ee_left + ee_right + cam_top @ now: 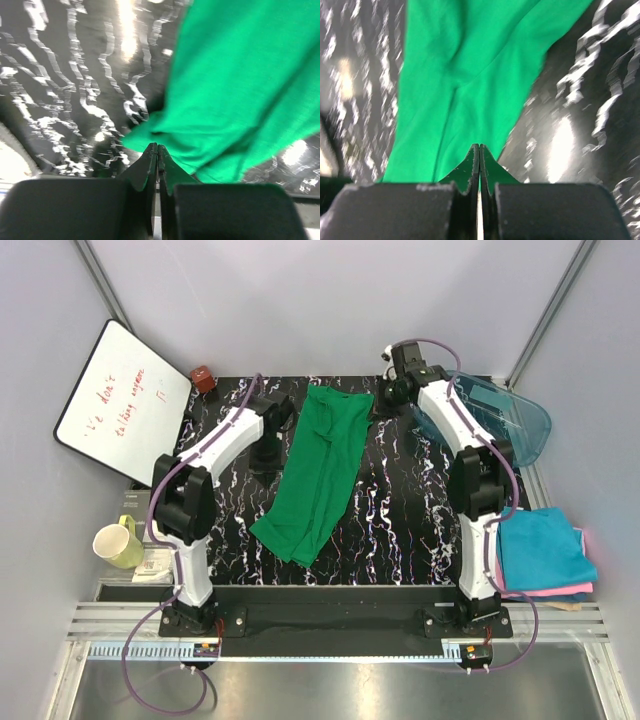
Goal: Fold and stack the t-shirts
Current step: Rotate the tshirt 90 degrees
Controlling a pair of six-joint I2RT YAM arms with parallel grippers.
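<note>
Both pincers are shut right now. The left pincer (157,146) has its jaws pressed together with barely a hairline between them, and the corner of the green t-shirt (320,470) lies flat on the table below its tips, not pinched in there. Same deal with the right pincer (479,146): it's fully closed, and there's no cloth between its tips.

The shirt lies stretched out long on the black marbled table (400,510), its far edge between the two pincers and the rest trailing back toward the arm bases. The clear teal tub (510,420) is just beside the right pincer. A folded teal-blue t-shirt (540,545) sits on a pink t-shirt (550,590), well apart from it, by that arm's base.
</note>
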